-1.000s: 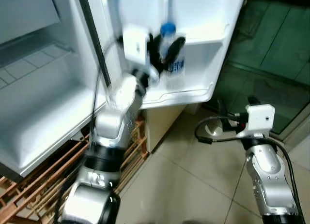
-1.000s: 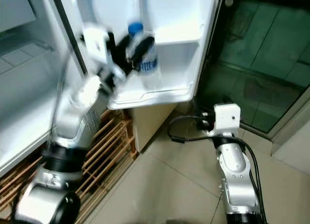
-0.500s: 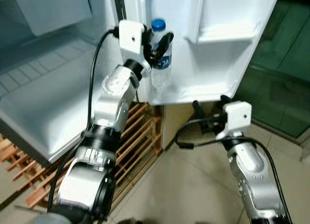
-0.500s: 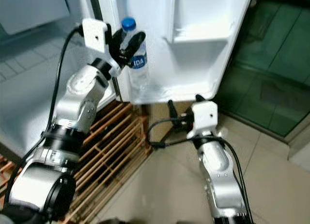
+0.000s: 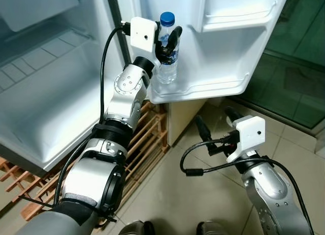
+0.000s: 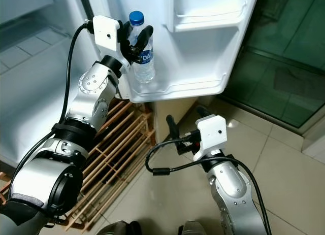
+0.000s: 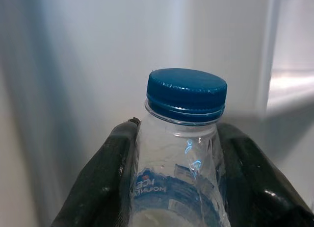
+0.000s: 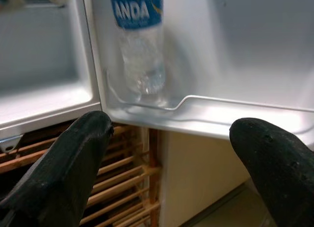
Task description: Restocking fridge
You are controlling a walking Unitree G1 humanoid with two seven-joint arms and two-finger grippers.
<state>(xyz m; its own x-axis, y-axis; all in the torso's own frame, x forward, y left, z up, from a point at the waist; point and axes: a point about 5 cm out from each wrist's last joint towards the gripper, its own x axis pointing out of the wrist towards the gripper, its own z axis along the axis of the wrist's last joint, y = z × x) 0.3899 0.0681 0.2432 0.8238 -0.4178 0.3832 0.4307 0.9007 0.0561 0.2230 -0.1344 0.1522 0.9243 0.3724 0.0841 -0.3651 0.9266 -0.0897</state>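
One bottle (image 5: pixel 167 55) is our whole concern here, and we have it clamped at the shoulder in our left gripper (image 5: pixel 168 39), a black finger on each side just under the blue cap (image 7: pixel 187 93). Compared with a second ago, when the bottle hung blurred in front of the door shelf (image 5: pixel 203 90) and slightly tilted, it now reads sharp and upright, and its base still hangs just above the lower shelf of the open fridge door (image 6: pixel 203 47), at the end nearest the hinge. Half a second ago it looked a little higher against the door; now the right wrist view shows its bottom still held above the shelf's rail (image 8: pixel 206 100). Much of the shift in the head views is our own camera moving, so we read only the bottle's lowering as real change.

We judge that placing is nearly finished: what remains is lowering it onto the shelf, letting go and drawing the arm back without knocking the bottle over.

Its long axis runs vertical, cap up, base down, label (image 6: pixel 145 57) facing outward from the door.

Our right gripper (image 5: pixel 213 131) hangs low over the tiled floor (image 5: pixel 193 204), below the door, fingers spread apart and holding nothing. Beside the fridge stands a wooden rack (image 5: pixel 147 143).
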